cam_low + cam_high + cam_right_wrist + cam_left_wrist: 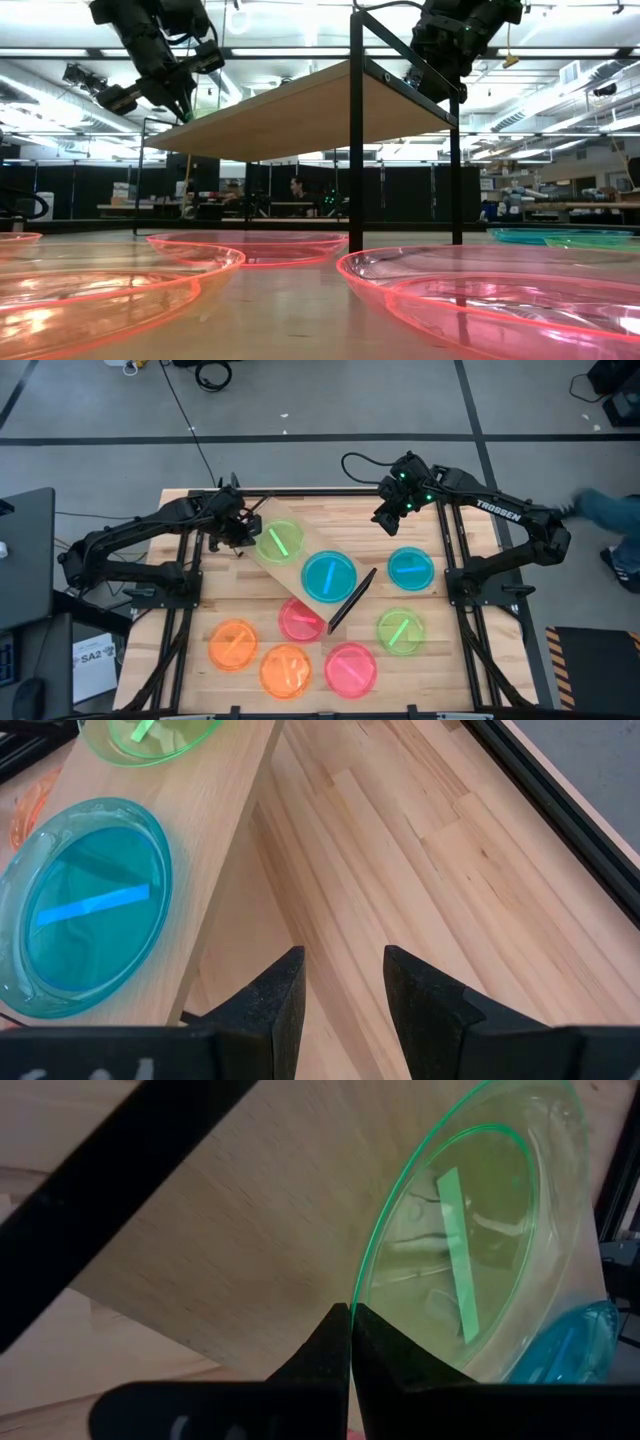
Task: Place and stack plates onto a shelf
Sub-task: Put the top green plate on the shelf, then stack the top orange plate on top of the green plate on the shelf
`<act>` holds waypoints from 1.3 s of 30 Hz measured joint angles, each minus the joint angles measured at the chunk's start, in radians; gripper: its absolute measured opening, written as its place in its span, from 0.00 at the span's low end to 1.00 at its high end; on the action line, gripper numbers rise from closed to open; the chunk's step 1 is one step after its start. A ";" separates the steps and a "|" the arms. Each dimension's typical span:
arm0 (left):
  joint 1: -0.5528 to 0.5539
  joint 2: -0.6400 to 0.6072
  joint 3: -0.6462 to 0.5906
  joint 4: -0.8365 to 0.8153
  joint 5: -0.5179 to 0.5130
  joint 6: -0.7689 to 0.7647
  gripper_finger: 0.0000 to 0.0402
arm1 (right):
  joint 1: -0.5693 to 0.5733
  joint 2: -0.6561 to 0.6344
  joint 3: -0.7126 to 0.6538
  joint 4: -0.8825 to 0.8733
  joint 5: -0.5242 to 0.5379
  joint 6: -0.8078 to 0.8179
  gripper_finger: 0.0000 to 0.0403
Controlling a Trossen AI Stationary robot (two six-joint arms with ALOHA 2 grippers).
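Two plates already lie on the shelf (pixel 300 565), which sits askew across the middle of the bench (pixel 480 660), its long axis running from the far-left toward the near-right: a green plate (pixel 279 542) at its far-left end and a cyan plate (pixel 329 576) beside it at the near-right end. My left end effector (pixel 240 535) hovers at that far-left end with its fingers (pixel 335 1350) closed on the green plate's rim. My right end effector (pixel 392 515) hangs over the far side of the bench, off the shelf's far long edge, fingers (pixel 275 995) parted and empty above bare wood.

Six plates wait on the bench. A second cyan plate (pixel 410 568) lies toward the right edge, closest to my right end effector, with a second green plate (pixel 400 630) nearer the front behind it. A pink plate (pixel 300 620) lies partly under the shelf's near long edge; another pink plate (pixel 350 668) and two orange plates (pixel 233 644) (pixel 285 670) sit along the near edge.

As I judge it, the next pick belongs to my right arm: the loose cyan plate lies toward the near-right of that end effector, and the shelf's near-right end is within the same reach.
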State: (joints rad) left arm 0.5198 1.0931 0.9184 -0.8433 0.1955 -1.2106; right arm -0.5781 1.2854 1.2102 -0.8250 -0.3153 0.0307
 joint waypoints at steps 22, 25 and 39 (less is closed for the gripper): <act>0.000 0.000 0.000 0.000 -0.011 0.001 0.29 | 0.000 0.000 0.000 0.000 0.000 0.000 0.36; 0.000 0.000 0.000 0.000 -0.011 0.018 0.31 | 0.000 0.000 0.000 0.000 0.000 0.000 0.36; 0.000 0.000 0.000 0.000 -0.011 0.053 0.33 | 0.000 0.000 0.000 0.000 0.000 0.000 0.36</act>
State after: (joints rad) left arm 0.5198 1.0931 0.9184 -0.8429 0.1841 -1.1576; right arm -0.5783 1.2854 1.2105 -0.8252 -0.3153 0.0307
